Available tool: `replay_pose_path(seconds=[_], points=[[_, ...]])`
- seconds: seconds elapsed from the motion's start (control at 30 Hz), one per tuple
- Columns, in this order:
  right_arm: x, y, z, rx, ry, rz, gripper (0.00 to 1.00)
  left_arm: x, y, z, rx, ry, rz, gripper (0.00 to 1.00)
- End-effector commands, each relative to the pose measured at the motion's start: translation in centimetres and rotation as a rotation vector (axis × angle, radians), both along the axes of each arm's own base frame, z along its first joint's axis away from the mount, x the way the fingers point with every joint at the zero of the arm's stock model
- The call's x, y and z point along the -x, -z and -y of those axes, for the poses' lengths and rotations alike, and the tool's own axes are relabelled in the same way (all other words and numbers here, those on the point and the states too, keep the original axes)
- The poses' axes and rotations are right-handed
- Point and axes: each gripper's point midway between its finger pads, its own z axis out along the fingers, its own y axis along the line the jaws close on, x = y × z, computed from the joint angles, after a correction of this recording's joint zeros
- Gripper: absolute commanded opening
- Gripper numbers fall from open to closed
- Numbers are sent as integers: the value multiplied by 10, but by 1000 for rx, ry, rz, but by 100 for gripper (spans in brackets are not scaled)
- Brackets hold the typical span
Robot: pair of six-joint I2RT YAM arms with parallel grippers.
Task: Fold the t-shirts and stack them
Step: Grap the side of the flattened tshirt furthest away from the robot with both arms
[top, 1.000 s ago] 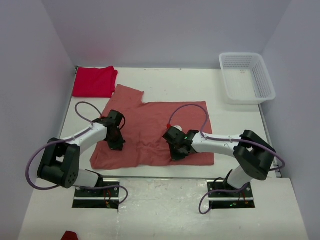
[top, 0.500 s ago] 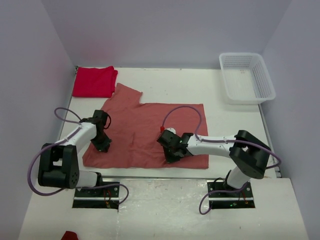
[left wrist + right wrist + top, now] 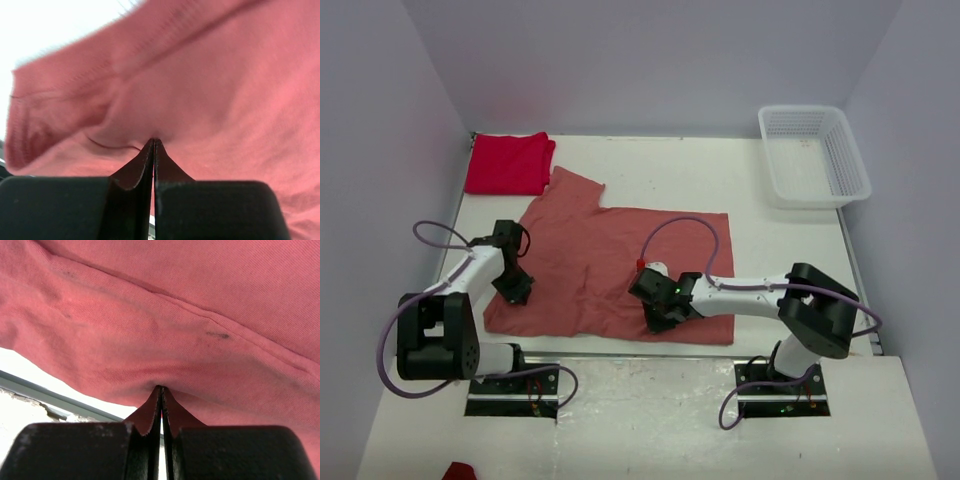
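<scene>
Left tool (image 3: 515, 290) slides shut over the pink t-shirt (image 3: 600, 255) and right tool pinches it by its near hem; cloth spreads away from both, long axis left-right.

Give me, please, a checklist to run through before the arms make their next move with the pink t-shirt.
1. Left fingers shut and sliding over the pink t-shirt: ok.
2. Right fingers closed on the same shirt: ok.
3. Pink t-shirt folded: not ok, it lies spread out.
4. Red t-shirt folded at the far left corner: ok.
5. White basket apart from the pink cloth: ok.
</scene>
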Motion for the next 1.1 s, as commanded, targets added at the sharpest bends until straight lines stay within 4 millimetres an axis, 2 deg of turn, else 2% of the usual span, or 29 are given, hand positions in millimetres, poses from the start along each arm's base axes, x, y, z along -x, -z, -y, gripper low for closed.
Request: replay_pose_path(seconds=[0.0,0.3,0.4,0.5,0.53,0.57,0.63,0.67,0.7,0.73,0.83,0.9,0.97,1.07], points=[[12,16,34,155,30,-26,0,-6,-4,-12,4,-56,19,0],[4,-13,45,158,82,42,0,-7,1,-27,31,-117,16,0],[-1,-29,47,147,93,78,0,-7,4,-31,40,-127,11,0],[-11,-56,51,126,121,152,1,-7,5,-35,38,-139,6,0],[-15,-68,49,107,131,179,4,-6,5,-37,35,-149,5,0],[-17,-78,53,112,127,198,17,-7,5,-39,31,-152,10,0],[-30,-110,55,74,152,283,30,-7,1,-46,22,-171,20,0],[-34,-118,61,90,160,306,36,-7,0,-50,14,-180,22,0],[-42,-130,65,87,170,347,57,-9,-2,-53,13,-186,31,0],[-52,-141,67,68,200,362,64,-8,-3,-57,13,-206,35,0],[-78,-154,74,60,244,367,77,-10,-6,-62,15,-222,46,0],[-93,-156,75,67,250,362,83,-12,-9,-65,7,-226,52,0],[-116,-154,80,82,284,359,92,-14,-11,-67,7,-227,58,0],[-147,-144,87,111,323,333,93,-26,-19,-67,21,-180,94,0]])
